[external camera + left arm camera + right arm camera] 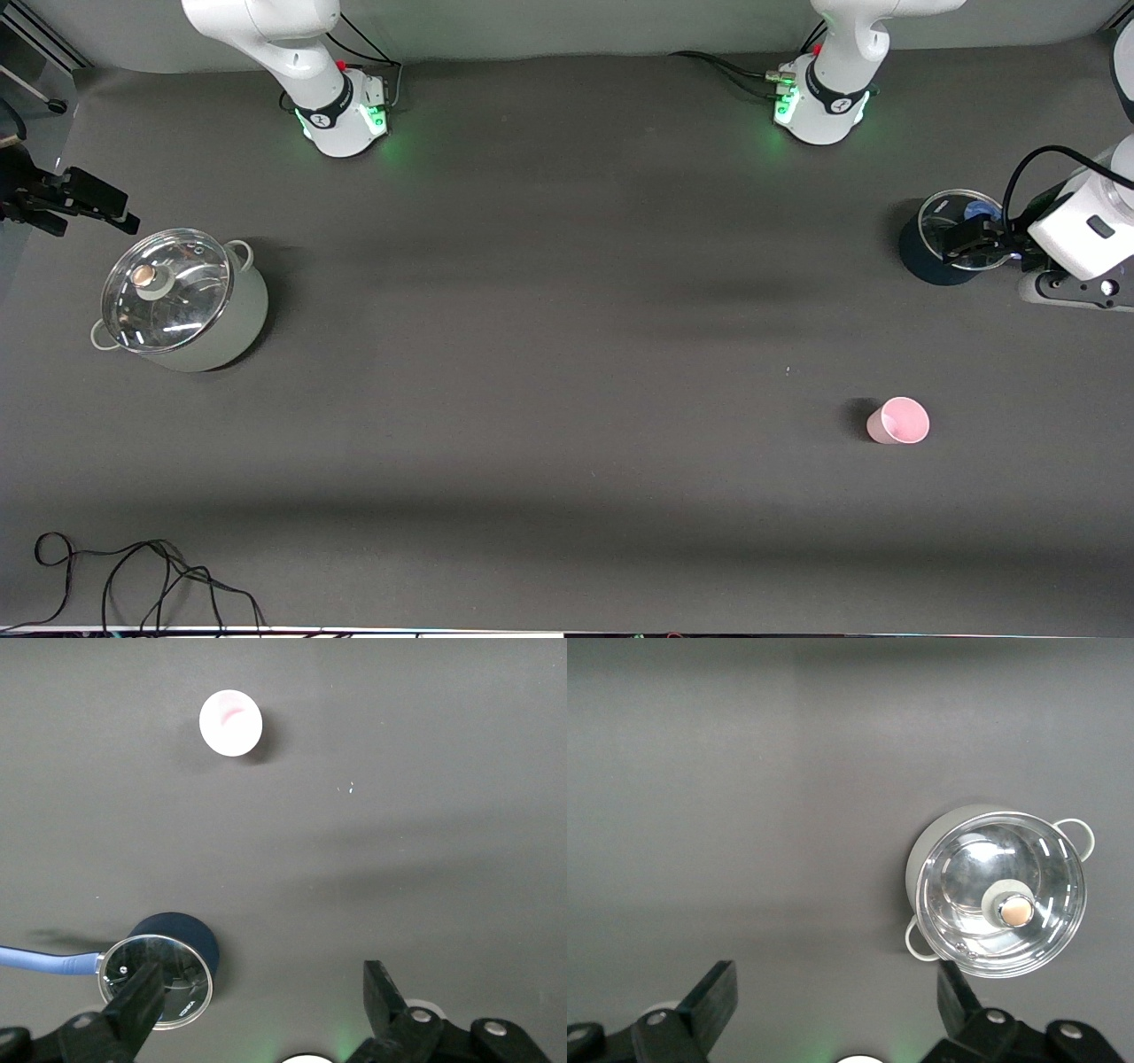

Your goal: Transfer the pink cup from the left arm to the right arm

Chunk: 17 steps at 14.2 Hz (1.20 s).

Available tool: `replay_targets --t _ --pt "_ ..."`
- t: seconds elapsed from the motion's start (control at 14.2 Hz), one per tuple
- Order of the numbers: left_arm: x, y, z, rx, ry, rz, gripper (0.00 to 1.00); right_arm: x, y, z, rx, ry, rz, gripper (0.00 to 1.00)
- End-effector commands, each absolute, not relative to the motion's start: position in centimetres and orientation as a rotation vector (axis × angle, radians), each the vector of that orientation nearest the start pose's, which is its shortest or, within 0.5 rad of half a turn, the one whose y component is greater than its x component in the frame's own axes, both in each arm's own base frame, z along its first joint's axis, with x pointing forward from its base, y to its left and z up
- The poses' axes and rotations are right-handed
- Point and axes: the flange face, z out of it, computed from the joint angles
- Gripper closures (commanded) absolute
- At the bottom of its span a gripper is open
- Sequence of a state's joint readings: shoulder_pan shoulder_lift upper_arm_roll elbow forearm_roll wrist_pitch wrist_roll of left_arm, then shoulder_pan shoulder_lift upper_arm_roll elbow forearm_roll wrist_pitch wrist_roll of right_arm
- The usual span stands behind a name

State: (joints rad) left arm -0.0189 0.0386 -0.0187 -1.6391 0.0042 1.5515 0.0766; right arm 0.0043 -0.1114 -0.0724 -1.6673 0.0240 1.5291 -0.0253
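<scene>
The pink cup [899, 421] stands upright and alone on the dark table, toward the left arm's end and nearer to the front camera than the dark-blue pot [930, 257]. In the left wrist view the cup [230, 723] shows as a pale disc well apart from the fingers. My left gripper [961, 244] hangs open over the dark-blue pot's glass lid, holding nothing [261, 983]. My right gripper [93, 217] is open and empty at the right arm's end, up beside the grey pot [190, 306]; between its fingers [833, 979] only bare table shows.
The grey pot [1001, 895] has a glass lid with a knob and two side handles. The dark-blue pot [168, 966] has a blue handle [44, 961]. Loose black cables [133, 576] lie at the table's near edge. The two arm bases [345, 115] [819, 106] stand along the table's farthest edge.
</scene>
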Motion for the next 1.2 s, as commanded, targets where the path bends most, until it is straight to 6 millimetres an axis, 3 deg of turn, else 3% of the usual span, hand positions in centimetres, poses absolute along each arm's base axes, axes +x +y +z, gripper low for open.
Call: replay_targets --t 0.0,0.14,0.21,0.35,0.56,0.71,0.85,0.92,1.13 --pt "55.6 -2.1 57.7 -3.109 0.211 0.185 0.0 52.1 -2.9 63.6 -3.093 0.085 0.05 0.0" --pt "56.8 -1.9 58.4 -3.102 0.261 0.134 0.0 52.2 -2.7 63.5 -3.095 0.078 0.053 0.0" --pt "57.7 -1.4 58.8 -3.09 0.367 0.119 0.0 52.2 -2.4 63.4 -3.095 0.066 0.058 0.0" --pt "59.7 1.3 59.9 -3.087 0.477 0.051 0.0 52.7 -2.3 62.7 -3.095 0.059 0.079 0.0" --pt "62.6 2.4 59.7 -3.045 0.738 0.001 0.0 53.2 -2.2 62.6 -3.098 0.053 0.082 0.0" --pt "63.9 4.8 58.8 -3.06 0.889 -0.069 0.0 53.5 -2.1 62.6 -3.099 0.05 0.079 0.0" --pt "64.7 8.5 57.4 -3.143 0.963 -0.167 0.0 53.5 -2.2 62.7 -3.099 0.048 0.077 0.0" --pt "65.0 9.4 56.5 -3.159 1.008 -0.175 0.0 53.6 -2.3 62.7 -3.099 0.05 0.074 0.0" --pt "65.5 14.6 52.7 -3.24 1.205 -0.317 0.0 53.5 -2.7 62.8 -3.1 0.069 0.074 0.0"
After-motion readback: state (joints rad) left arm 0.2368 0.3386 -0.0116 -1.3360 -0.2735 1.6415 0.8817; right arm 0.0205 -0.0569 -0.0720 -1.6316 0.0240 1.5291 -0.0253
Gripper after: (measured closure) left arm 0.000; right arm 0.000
